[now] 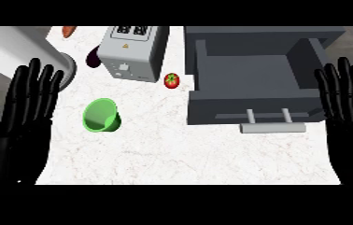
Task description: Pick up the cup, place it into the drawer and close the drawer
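Standing upright on the white bench [179, 149], the green cup [102, 116] sits left of the open grey drawer [255, 86], well apart from both hands. Left hand [27, 102] and right hand [338, 102] rest at the edges, fingers straight, released.

No word, brand or number can be read anywhere. The only sign is a small triangular warning mark on the top face of the toaster [131, 53], which stands near the far edge of the counter [179, 158]; what the triangle holds is too small to make out. On the toaster's near face sits a small knob or button with no legible marking round it. Nothing else on the counter bears any lettering.
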`<state>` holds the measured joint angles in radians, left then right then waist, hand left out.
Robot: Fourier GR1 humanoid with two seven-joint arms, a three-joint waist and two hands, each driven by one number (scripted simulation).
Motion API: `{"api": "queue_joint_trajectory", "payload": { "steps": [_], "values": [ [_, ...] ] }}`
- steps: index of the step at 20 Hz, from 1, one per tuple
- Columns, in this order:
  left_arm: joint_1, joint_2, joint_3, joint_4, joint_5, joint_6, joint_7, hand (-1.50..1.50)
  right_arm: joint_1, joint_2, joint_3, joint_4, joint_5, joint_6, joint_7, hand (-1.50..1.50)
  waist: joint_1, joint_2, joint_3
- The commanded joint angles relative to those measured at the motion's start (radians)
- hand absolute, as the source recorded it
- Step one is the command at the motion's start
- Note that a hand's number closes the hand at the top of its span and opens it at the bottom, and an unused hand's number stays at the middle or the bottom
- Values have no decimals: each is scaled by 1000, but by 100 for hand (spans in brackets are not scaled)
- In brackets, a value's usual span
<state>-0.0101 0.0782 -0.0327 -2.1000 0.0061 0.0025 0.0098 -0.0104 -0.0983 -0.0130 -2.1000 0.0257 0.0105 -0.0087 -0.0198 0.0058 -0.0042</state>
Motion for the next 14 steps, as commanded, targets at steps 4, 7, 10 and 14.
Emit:
{"api": "queue_joint_trajectory", "payload": {
  "steps": [4,7,10,14],
  "values": [
    [-28,-76,-37,86,-258,256,-27,-150,-38,12,17,28,-14,7,32,-150,17,-4,5],
    [-84,-77,11,143,-134,457,55,-150,-6,27,57,13,-110,61,93,-150,7,-2,4],
    [-216,-78,-67,287,-181,606,33,-150,23,22,42,44,-140,86,59,-150,-3,-1,5],
    [-240,-78,-122,275,-190,669,80,-150,3,33,40,31,-131,69,91,-150,15,-6,5]
  ]
}}
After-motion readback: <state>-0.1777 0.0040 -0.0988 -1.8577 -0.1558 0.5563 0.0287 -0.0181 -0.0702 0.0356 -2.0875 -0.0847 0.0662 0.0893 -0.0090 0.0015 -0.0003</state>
